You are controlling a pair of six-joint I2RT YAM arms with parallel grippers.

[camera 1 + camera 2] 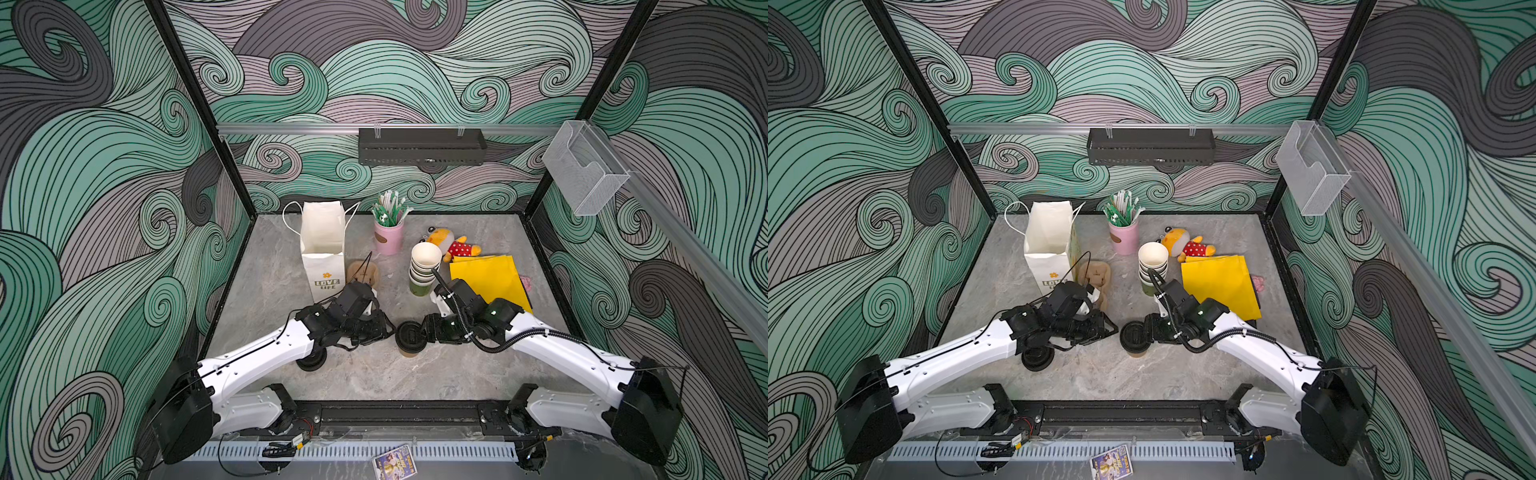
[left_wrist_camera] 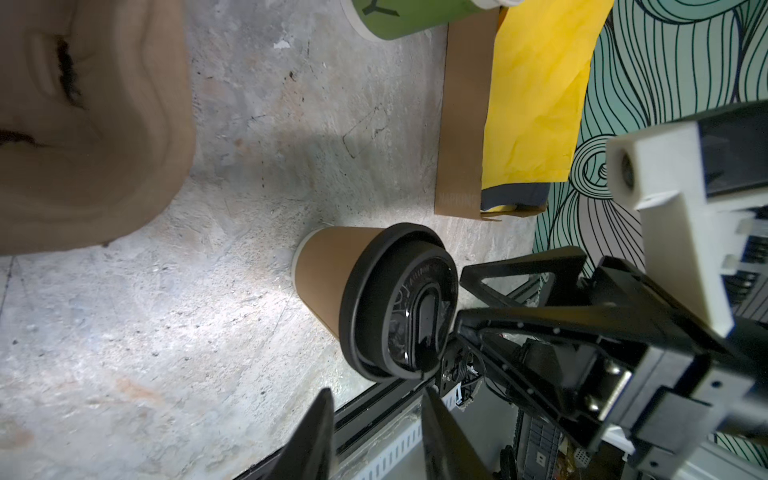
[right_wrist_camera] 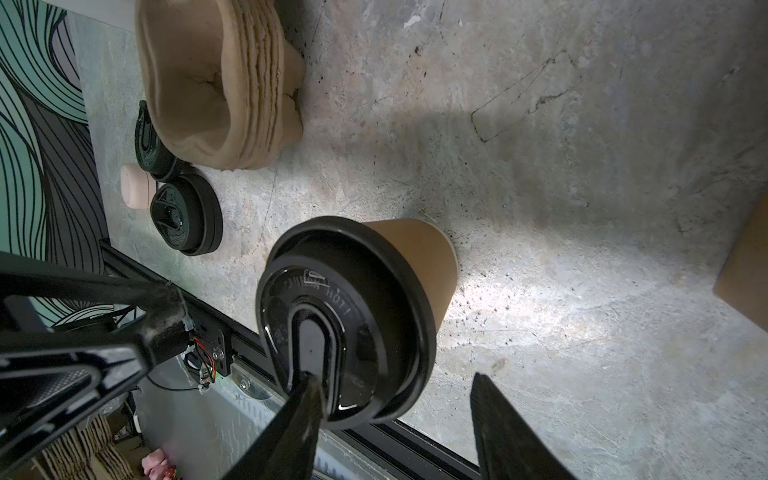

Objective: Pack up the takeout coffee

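A brown paper cup with a black lid stands upright near the table's front middle, also seen in the wrist views. My left gripper hovers just left of it, open, nothing between its fingers. From the right, my right gripper reaches over the lid with its jaws wide apart. One of its fingertips rests on the lid's top; the other stands clear of the cup. A white "LOVE LIFE" paper bag stands open at the back left.
Beside the bag lies a stack of pulp cup carriers. A stack of lidless cups, a pink straw holder, a plush toy and yellow napkins fill the back right. Loose black lids sit under the left arm.
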